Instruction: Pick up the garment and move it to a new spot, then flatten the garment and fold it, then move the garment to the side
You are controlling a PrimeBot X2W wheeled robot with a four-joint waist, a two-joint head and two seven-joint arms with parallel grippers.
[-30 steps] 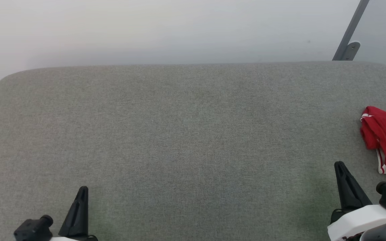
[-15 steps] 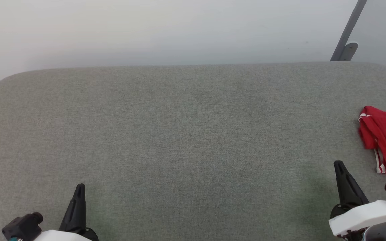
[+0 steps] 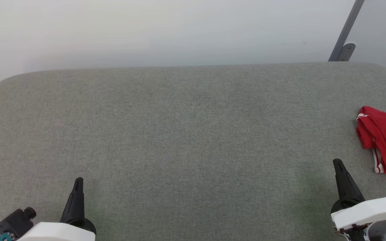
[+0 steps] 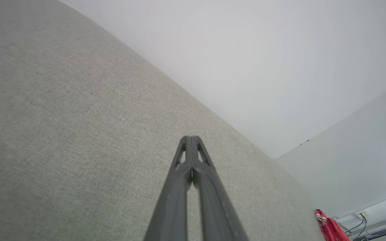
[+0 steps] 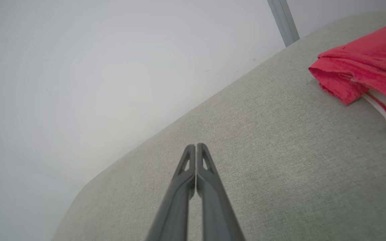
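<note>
Shows the left tool [image 3: 78, 181] slightly farther forward than a second ago, with the head view itself nudged sideways. Has it and the right tool [image 3: 338, 163] pinched shut, empty, at the grey table's [image 3: 193, 127] near side. Finds the garment [image 3: 384, 140] bunched by the table's right edge, near the right tool but apart from it.
</note>
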